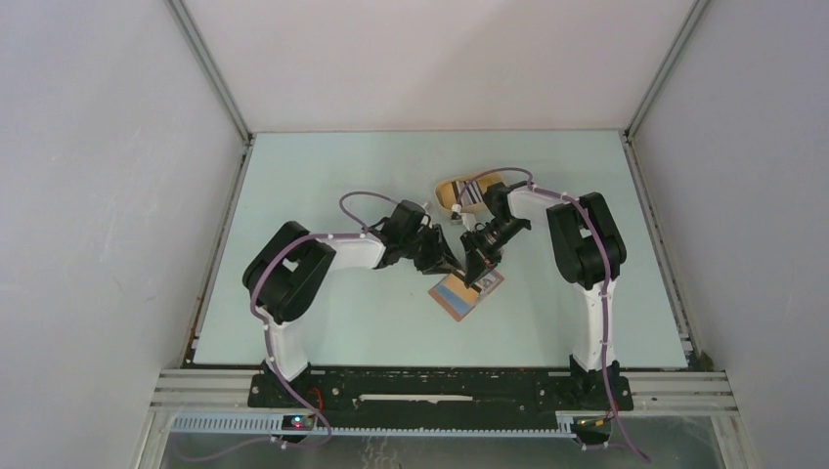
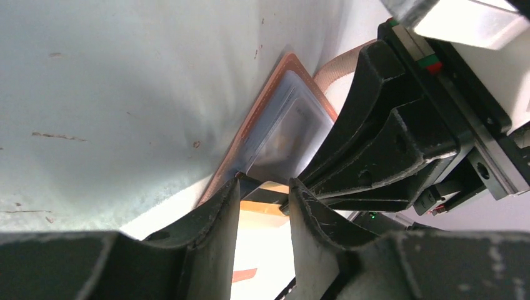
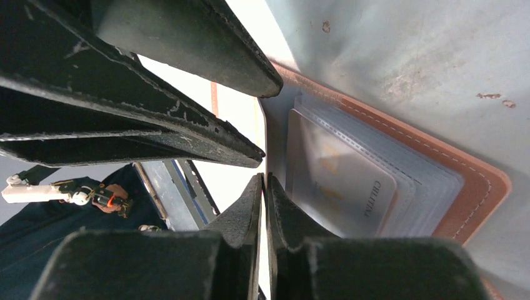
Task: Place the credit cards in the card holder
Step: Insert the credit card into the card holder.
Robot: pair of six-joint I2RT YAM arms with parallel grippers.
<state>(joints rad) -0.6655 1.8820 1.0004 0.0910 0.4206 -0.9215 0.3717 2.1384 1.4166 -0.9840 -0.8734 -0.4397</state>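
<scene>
From above, my right arm (image 1: 543,198) hides part of the yellow tray (image 1: 451,188); the credit cards (image 1: 470,195) on it are too small to tell apart. My left end effector (image 2: 265,189) and right end effector (image 3: 266,182) cover one end of the card holder (image 1: 461,298). Whether my left one grips the dark strip (image 2: 261,192) between its tips, I cannot tell. Which leaf of the card holder my right one pinches is hidden.

Pale green table (image 1: 323,322). Brown card holder (image 1: 456,299) lies open near its middle. Yellow oval tray (image 1: 446,191) sits farther back.
</scene>
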